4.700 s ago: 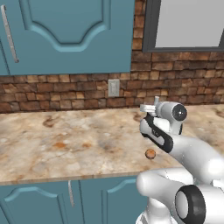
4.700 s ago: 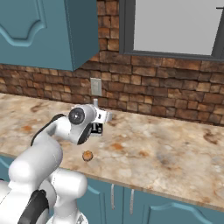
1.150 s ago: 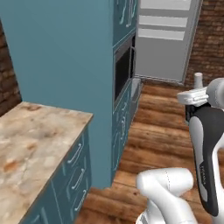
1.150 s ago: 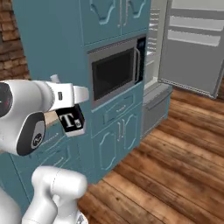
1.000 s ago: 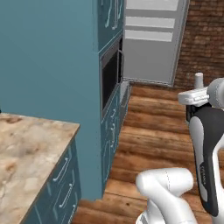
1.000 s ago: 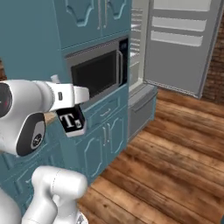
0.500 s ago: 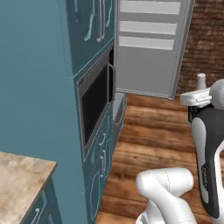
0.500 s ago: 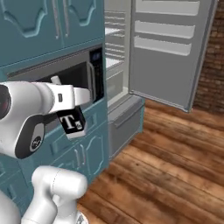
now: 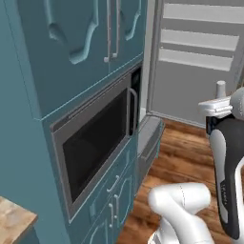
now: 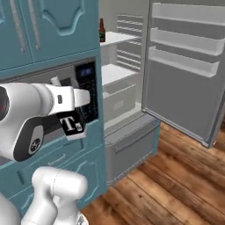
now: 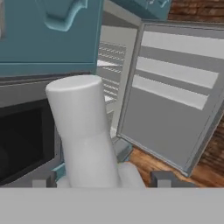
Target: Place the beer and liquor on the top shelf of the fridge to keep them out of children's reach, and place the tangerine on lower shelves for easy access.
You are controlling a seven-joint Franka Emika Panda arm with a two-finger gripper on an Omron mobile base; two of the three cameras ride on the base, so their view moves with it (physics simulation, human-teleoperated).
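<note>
The tool [image 11: 105,181], a two-finger gripper on a white robot arm, is clamped around the opaque white, squarish liquor bottle [image 11: 85,131]. In the hand view, low in the frame, the bottle's long neck and pale cap rise up the middle between two small dark fingertips [image 11: 162,178]. In the right base view the bottle's black label with a white mark sits at centre left, under the white hand. In the left base view only its pale cap pokes above the hand at the right edge.

The tall grey fridge [image 10: 132,132] stands open at centre and right of the right base view, with white slab shelves inside. A slim dark brown beer bottle [image 10: 102,30] already stands on the top shelf [image 10: 116,38], at upper centre.

The liquor bottle is probably glass: rigid, fairly heavy, smooth and breakable. The flat-sided body looks like the safest place to hold; the narrow neck could slip. It should be kept upright and set down gently, clear of the beer.
</note>
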